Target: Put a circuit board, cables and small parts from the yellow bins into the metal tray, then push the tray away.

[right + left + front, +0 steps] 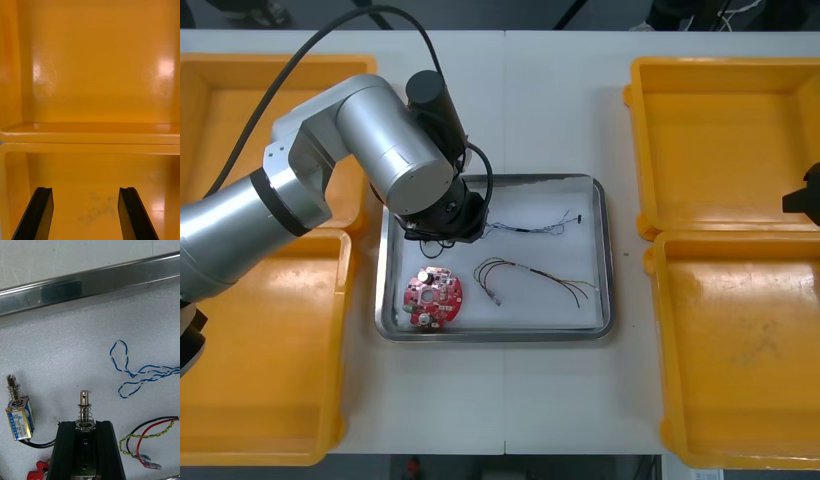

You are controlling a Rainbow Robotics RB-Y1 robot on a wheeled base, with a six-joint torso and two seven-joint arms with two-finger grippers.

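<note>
Done so far: the circuit board (433,297), the blue and white cable (139,374), the red and yellow cable (150,433) and a loose metal part (17,416) lie in the metal tray (93,285).
Left gripper (84,425): low over the tray's white lining, with its fingers (65,444) pinched narrowly on the held metal part (84,403).
Held metal part: upright between the fingers, its spring end past the tips.
Loose metal part: just beside one finger, apart from the held one.
Cables: on the other finger's side, the blue and white one beyond the tips, the red and yellow one beside the finger.
Right gripper (85,213): moving over the yellow bins (90,75), with its fingers wide and nothing between them.
Left to do: probably release this part, then push the tray away.
</note>
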